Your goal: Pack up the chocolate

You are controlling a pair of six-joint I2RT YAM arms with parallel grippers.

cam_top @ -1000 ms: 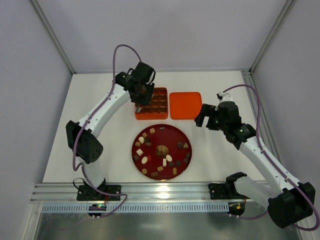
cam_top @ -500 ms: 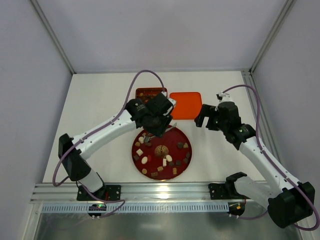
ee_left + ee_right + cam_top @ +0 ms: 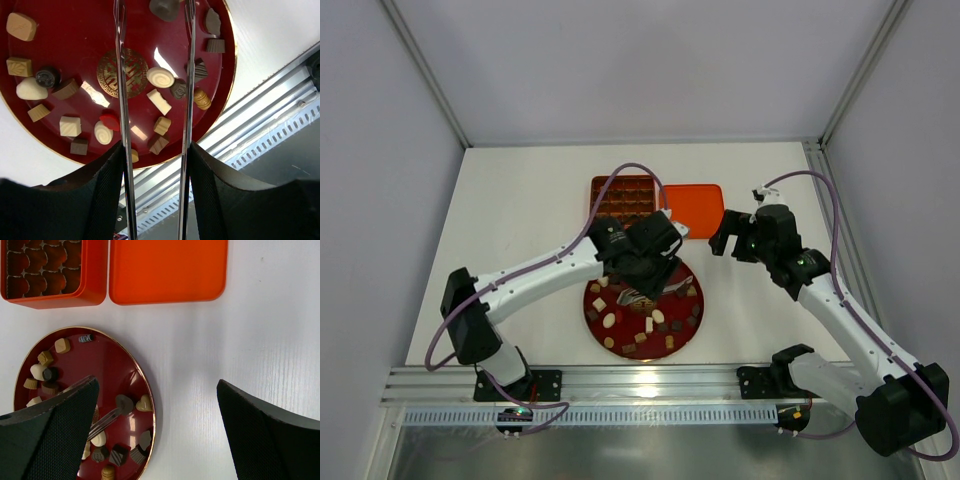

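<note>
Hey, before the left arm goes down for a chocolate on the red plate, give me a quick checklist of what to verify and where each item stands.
1. The left gripper open: ok, nothing held.
2. It hangs over the red plate: ok.
3. One chocolate singled out: not ok; the white swirled oval and the cream oblong both lie between its fingers.
4. Height above the plate: cannot tell.
5. The orange box open, lid beside it: ok.
6. The right gripper out of the way: ok, open over the table, off the plate's right side.
</note>
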